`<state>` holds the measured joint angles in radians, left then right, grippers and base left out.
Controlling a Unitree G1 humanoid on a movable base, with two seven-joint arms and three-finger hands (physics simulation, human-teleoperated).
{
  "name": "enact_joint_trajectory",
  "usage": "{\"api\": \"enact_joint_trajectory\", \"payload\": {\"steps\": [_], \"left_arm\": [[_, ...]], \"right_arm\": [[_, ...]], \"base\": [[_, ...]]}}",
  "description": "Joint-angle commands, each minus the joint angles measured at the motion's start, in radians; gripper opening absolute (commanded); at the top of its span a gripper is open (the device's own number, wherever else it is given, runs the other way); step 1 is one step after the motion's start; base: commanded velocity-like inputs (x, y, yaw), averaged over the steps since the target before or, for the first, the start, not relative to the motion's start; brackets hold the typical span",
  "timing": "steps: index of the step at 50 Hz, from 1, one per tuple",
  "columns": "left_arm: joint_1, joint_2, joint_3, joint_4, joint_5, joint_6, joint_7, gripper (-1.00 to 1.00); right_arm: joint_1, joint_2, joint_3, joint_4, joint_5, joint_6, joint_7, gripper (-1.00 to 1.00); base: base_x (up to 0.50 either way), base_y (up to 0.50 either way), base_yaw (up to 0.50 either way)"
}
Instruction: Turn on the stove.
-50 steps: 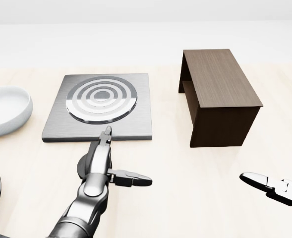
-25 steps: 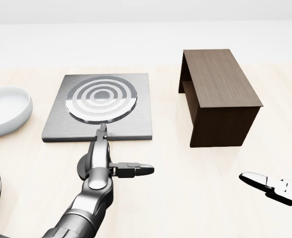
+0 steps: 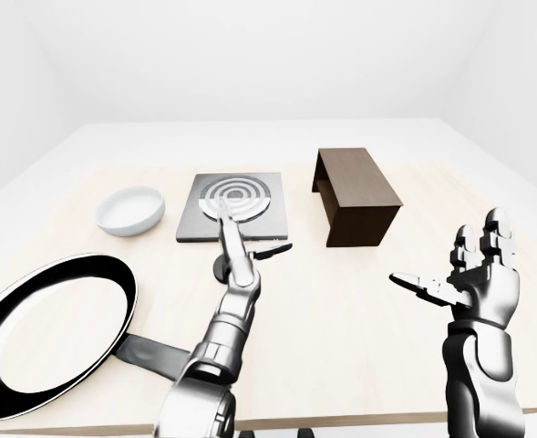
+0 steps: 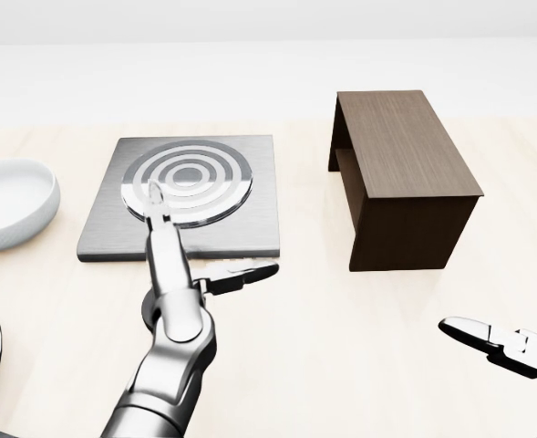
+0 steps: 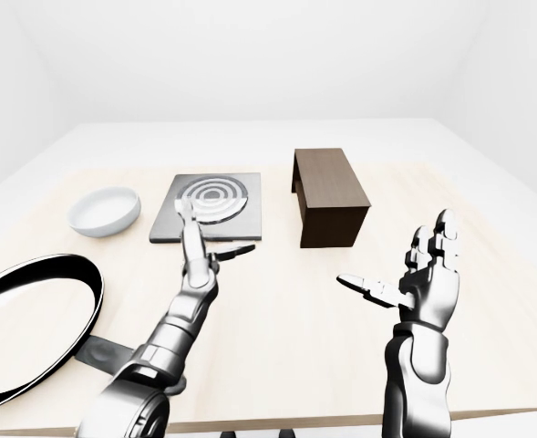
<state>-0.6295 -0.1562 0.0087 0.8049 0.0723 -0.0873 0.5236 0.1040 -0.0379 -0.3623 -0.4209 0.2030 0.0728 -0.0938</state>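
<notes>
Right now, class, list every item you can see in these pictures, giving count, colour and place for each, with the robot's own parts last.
stove: one, grey with a ringed burner, head view upper left.
bowl: one, white, left of the stove.
wooden stand: one, dark brown, right of the stove.
frying pan: one, black, left-eye view lower left.
table: one, light wood, beneath everything.
left hand: one, silver, open, finger extended over the burner.
right hand: one, silver, open, raised right.

Both arms are finished in polished silver-grey metal with rounded, segmented housings and darker grey bands at the joints. Each robot hand, left (image 4: 181, 274) and right (image 3: 464, 274), carries slender jointed fingers and a thumb with silver, tapered tips. The right forearm is a thick glossy cylinder with a bulbous wrist.
</notes>
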Motion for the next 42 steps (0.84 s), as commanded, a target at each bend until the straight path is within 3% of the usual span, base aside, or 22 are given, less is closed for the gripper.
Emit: {"api": "enact_joint_trajectory", "payload": {"steps": [1,5,7,11,15,37,42], "left_arm": [[0.273,0.063,-0.114,-0.793,0.221,0.000,-0.015,1.00],[0.361,0.031,-0.178,-1.023,0.272,0.000,-0.099,1.00],[0.430,0.011,-0.245,-1.168,0.303,0.000,-0.149,1.00],[0.515,-0.001,-0.335,-1.342,0.336,0.000,-0.188,1.00],[0.548,0.006,-0.383,-1.409,0.352,0.001,-0.193,1.00],[0.548,0.011,-0.384,-1.410,0.332,0.013,-0.196,1.00],[0.550,0.010,-0.387,-1.422,0.331,0.023,-0.199,1.00]], "right_arm": [[0.003,0.002,0.002,-0.003,0.000,0.000,0.001,1.00],[0.004,0.003,0.002,-0.005,0.001,0.000,0.002,1.00],[0.005,0.003,0.003,-0.003,0.001,-0.002,0.003,1.00],[0.007,0.004,0.001,-0.005,0.003,-0.002,0.005,1.00],[0.006,0.005,0.002,-0.002,0.002,-0.005,0.005,1.00],[0.001,0.002,0.002,0.006,0.003,-0.007,0.006,1.00],[0.003,0.001,0.002,-0.009,0.004,0.004,0.004,1.00]], "base": [[0.00,0.00,0.00],[0.00,0.00,0.00],[0.00,0.00,0.00],[0.00,0.00,0.00],[0.00,0.00,0.00],[0.00,0.00,0.00],[0.00,0.00,0.00]]}}
